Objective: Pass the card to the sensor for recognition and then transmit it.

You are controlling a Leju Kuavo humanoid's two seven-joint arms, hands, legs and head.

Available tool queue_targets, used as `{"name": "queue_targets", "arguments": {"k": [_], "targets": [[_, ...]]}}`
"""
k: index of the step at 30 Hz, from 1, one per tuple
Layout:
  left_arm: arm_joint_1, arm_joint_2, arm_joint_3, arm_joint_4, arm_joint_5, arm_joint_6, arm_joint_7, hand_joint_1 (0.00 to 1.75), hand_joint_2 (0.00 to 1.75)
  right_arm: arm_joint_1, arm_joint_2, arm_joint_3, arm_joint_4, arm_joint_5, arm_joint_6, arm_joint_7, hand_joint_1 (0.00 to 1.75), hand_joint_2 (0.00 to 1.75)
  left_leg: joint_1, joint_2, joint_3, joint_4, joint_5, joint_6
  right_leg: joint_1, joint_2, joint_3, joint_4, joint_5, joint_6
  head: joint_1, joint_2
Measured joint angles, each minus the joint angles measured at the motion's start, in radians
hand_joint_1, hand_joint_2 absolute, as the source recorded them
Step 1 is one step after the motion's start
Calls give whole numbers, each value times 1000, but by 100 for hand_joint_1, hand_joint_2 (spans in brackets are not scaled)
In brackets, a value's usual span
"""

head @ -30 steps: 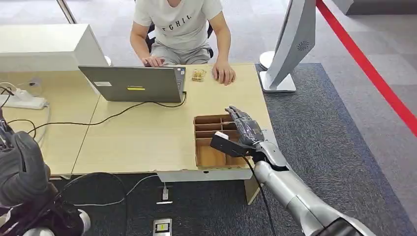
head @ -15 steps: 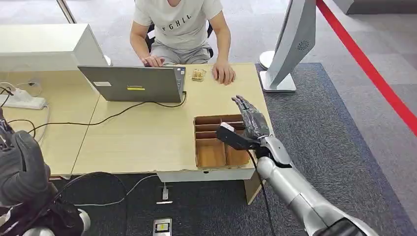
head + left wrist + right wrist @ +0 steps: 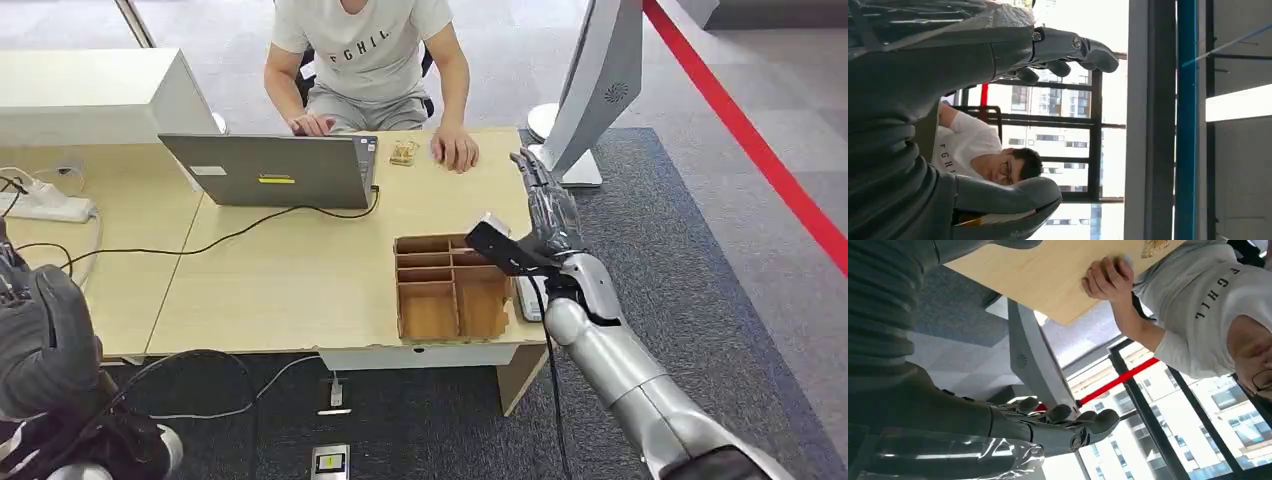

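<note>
Silver-armed right hand (image 3: 535,225) hovers with straight fingers, holding nothing, beyond the cardboard tray (image 3: 450,285); it has risen away from the tray, still open.

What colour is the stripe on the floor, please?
Red stripe, clearest in the head view.

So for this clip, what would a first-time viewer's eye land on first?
Probably the silver right arm reaching up from the lower right, its dark right hand raised with fingers extended over the table's right edge, just beyond the brown divided tray. Next, the person in a white T-shirt seated across the table behind an open laptop. A white slanted kiosk stand rises just past the table's far right corner.
</note>
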Motion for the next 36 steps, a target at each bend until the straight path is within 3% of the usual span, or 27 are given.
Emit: {"name": "queue_targets", "arguments": {"k": [18, 36], "targets": [[7, 0, 0, -19, -25, 0, 31, 0, 175, 63, -14, -22, 24, -51, 43, -12, 0, 175, 0, 0, 0, 0, 0, 0, 0, 0, 0, 0, 0, 0, 0, 0], [1, 0, -1, -20, -2, 0, 24, 0, 175, 84, -42, -54, -15, -68, 70, -7, 0, 175, 0, 0, 0, 0, 0, 0, 0, 0, 0, 0, 0, 0, 0, 0]]}}
